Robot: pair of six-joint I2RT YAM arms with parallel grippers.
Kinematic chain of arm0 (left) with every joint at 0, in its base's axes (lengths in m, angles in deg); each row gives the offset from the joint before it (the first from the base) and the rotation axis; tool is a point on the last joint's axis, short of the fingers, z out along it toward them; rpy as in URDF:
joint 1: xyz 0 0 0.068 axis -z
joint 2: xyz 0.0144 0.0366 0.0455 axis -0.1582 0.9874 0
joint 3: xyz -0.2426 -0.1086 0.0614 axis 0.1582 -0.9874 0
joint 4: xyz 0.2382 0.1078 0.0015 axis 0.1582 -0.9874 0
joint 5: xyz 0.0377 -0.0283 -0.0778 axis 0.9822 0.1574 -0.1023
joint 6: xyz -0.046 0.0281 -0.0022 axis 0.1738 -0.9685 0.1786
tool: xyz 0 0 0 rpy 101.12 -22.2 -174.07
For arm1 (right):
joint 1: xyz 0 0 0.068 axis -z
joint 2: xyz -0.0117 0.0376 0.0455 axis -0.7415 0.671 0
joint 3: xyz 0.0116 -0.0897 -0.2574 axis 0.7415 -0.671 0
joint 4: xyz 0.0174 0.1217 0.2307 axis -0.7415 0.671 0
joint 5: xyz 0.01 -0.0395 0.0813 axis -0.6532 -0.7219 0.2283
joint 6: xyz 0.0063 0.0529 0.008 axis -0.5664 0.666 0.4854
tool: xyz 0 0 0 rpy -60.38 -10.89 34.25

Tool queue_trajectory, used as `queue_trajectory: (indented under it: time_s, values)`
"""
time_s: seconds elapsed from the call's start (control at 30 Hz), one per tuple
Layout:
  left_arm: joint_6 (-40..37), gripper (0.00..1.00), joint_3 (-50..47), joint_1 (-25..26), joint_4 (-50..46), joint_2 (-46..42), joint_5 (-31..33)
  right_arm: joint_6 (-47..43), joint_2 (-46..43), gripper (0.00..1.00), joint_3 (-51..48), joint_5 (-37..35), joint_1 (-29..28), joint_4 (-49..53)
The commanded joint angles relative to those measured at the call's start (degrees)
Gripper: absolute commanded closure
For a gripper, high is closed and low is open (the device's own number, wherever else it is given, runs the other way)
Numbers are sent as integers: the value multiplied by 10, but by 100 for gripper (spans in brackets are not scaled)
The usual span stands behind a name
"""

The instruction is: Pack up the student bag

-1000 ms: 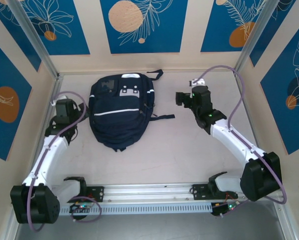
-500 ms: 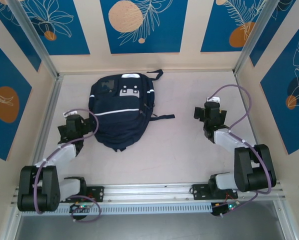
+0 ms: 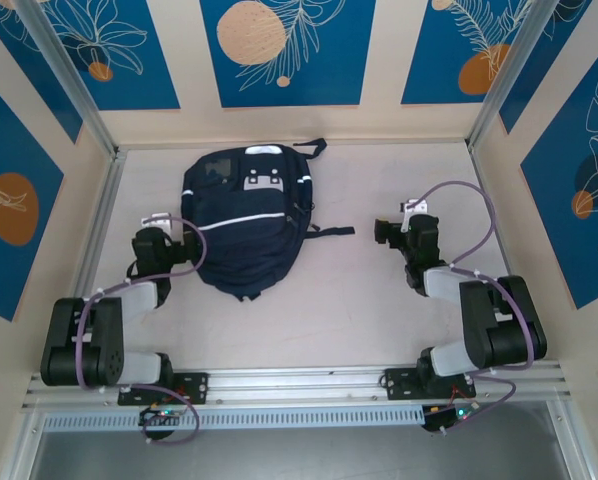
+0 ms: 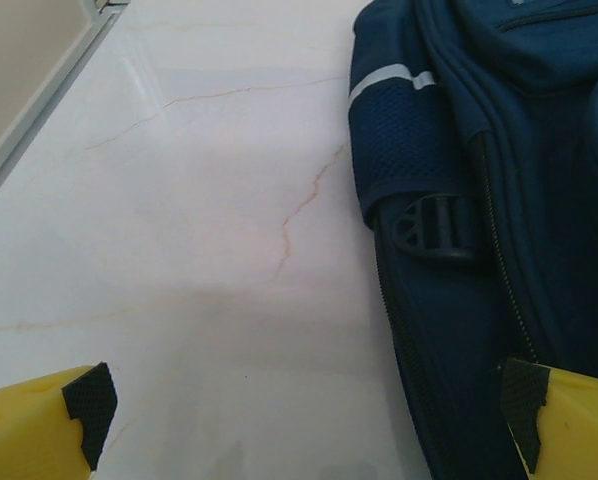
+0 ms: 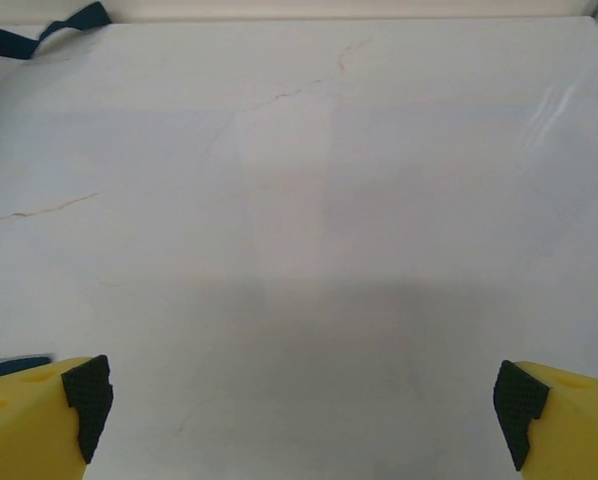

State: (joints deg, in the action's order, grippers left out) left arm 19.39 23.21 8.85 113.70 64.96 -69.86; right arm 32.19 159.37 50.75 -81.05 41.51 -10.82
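**A:** Start at the fingers. How do they stand?

**B:** The left gripper (image 4: pixel 307 412) has its yellow fingers wide apart. The black pads (image 4: pixel 89 405) sit at the lower corners of its wrist view, with nothing between them. The right gripper (image 5: pixel 304 405) is the same, spread wide over bare table (image 5: pixel 309 200) and holding nothing.

**A:** And the student bag?

**B:** From overhead, the student bag (image 3: pixel 244 225) lies flat in the upper middle of the frame. Its front pocket faces up, and straps trail to the upper right and right. Its compartments look closed from above, and I see nothing on the table to go in. I cannot tell whether packing is finished or not begun.

**A:** Why are the arms folded so low?

**B:** My guess is that they are tucked aside so the bag lies free. The left gripper is just beside its lower left edge, and the right gripper is well apart to the right.

**A:** What does the left wrist view add?

**B:** Close detail that is too small to make out from above: a mesh side pocket with a white stripe, a black buckle (image 4: pixel 434 225), and a zip running down the right of the frame. The right-hand pad overlaps the fabric there, but I cannot tell whether it touches.

**A:** And the right wrist?

**B:** A dark strap end (image 5: pixel 69 22) in the upper left corner. The overhead view, in turn, gives the whole layout.
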Motion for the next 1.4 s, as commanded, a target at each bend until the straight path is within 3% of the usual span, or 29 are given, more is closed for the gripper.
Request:
queue_trajectory:
  time_s: [0.0, 0.27, 0.67, 1.37]
  values:
    - [-2, 0, 2, 6, 92, 23, -51, -10, 13, 1, -32, 42, 10, -107]
    - [-43, 0, 9, 55, 134, 79, 5, -9, 51, 1, -60, 90, 28, -190]
    - [-28, 0, -14, 59, 182, 90, 53, 16, 53, 1, -36, 68, 37, -142]
    - [-32, 0, -16, 59, 191, 97, 43, 24, 51, 1, -32, 83, 49, -132]
